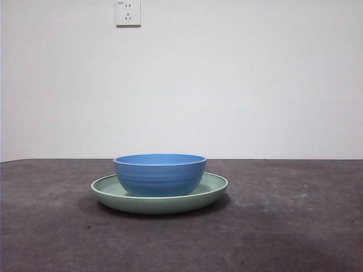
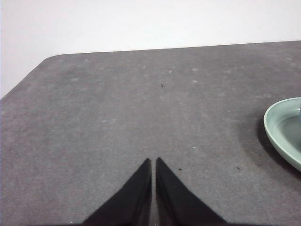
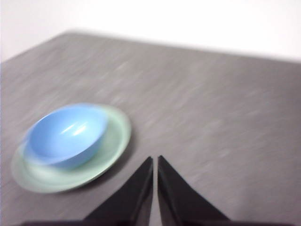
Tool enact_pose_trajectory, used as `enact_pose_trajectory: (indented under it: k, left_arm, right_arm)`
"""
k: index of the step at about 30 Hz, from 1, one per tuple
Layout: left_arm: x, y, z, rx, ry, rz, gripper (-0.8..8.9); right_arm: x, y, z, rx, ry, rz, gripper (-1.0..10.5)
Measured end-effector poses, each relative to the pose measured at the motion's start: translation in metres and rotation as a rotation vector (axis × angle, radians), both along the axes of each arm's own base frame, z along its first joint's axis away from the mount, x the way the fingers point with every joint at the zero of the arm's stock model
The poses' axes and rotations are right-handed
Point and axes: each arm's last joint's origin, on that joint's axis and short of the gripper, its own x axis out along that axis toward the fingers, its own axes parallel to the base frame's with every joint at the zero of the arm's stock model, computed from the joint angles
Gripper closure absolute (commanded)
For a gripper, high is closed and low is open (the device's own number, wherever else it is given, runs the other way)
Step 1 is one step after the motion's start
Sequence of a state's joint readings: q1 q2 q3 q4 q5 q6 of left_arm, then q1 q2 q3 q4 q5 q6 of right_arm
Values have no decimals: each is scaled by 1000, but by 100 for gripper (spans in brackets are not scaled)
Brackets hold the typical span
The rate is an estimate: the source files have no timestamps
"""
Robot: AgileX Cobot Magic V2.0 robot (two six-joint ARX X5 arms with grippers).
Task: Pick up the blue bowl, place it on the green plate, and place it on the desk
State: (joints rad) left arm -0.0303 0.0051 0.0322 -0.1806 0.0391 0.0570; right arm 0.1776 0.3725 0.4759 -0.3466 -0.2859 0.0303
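- The flat, dark grey-brown matte bench [image 1: 283, 238], mottled and scuffed, filled the near ground of the front view.
- On it lay the wide, shallow, pale sage-green round plate [image 1: 212, 188] with a low upturned rim.
- The round, medium-blue ridged bowl [image 1: 159, 174] stood upright inside that plate, at its centre in the front view, its rim level.
- Neither arm showed in the front view.
- The left tool [image 2: 153, 162] hung over bare bench, its two black jaws pressed together with only a hairline between the tips, holding nothing; the edge of the plate [image 2: 277, 129] showed well apart from it.
- The right tool [image 3: 154, 161] was likewise closed tip to tip and empty, near the plate [image 3: 113, 146] but not touching it; that view was blurred, with the bowl [image 3: 66, 134] seated in the plate.
- Behind the bench rose a plain white wall [image 1: 255, 85] bearing a white socket [image 1: 127, 12].
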Motion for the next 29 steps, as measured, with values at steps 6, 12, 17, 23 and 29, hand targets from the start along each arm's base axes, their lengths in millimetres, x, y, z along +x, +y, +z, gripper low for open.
enact_pose_trajectory:
  k: [6, 12, 17, 23, 29]
  left_arm:
    - [0, 0, 0, 0, 0, 0, 799]
    - [0, 0, 0, 0, 0, 0, 799]
    - [0, 0, 0, -3, 0, 0, 799]
    - [0, 0, 0, -3, 0, 0, 799]
    - [0, 0, 0, -3, 0, 1, 799]
  right_arm:
    - [-5, -13, -34, 8, -151, -148, 936]
    - [-6, -18, -67, -6, -185, -266, 936]
    - [-6, -20, -88, -16, -171, -306, 936]
    - [-5, -20, -104, -9, -136, -308, 936]
    - [-6, -20, -109, -5, -84, -320, 936]
